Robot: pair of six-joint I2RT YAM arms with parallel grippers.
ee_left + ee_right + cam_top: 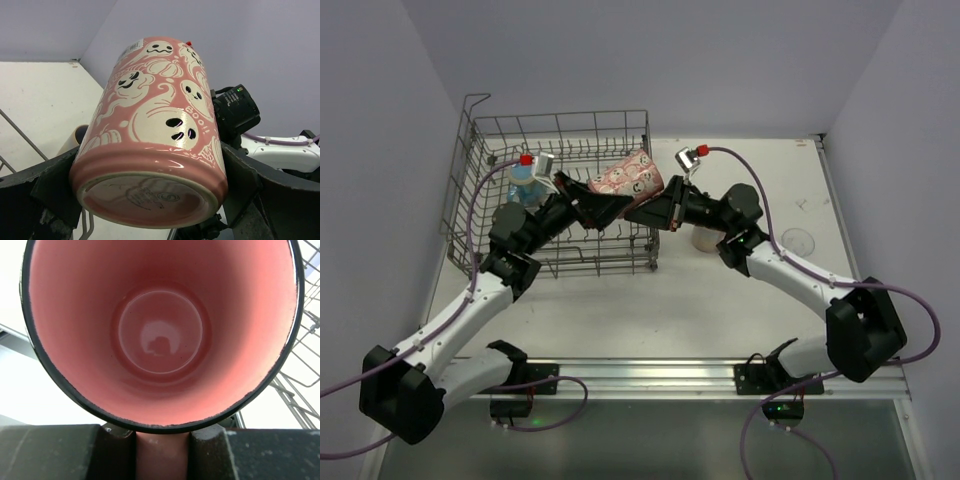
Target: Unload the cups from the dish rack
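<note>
A pink mug with cream ghost pictures (pixel 630 176) hangs tilted in the air over the right end of the grey wire dish rack (pixel 480 215). My left gripper (pixel 603 205) is open around its base end; in the left wrist view the fingers (pixel 242 182) are on both sides of the mug (pixel 155 130). My right gripper (pixel 648 211) is shut on the mug's handle (pixel 161 455), with the mug's pink inside (pixel 160 330) filling the right wrist view. A blue-tinted cup (pixel 523 186) stands in the rack's left part.
A cream cup (pixel 705 238) stands on the table right of the rack, under my right arm. A clear glass tumbler (pixel 798 240) stands further right. Rack wires (pixel 305 340) lie close behind the mug. Walls close in on the left, back and right.
</note>
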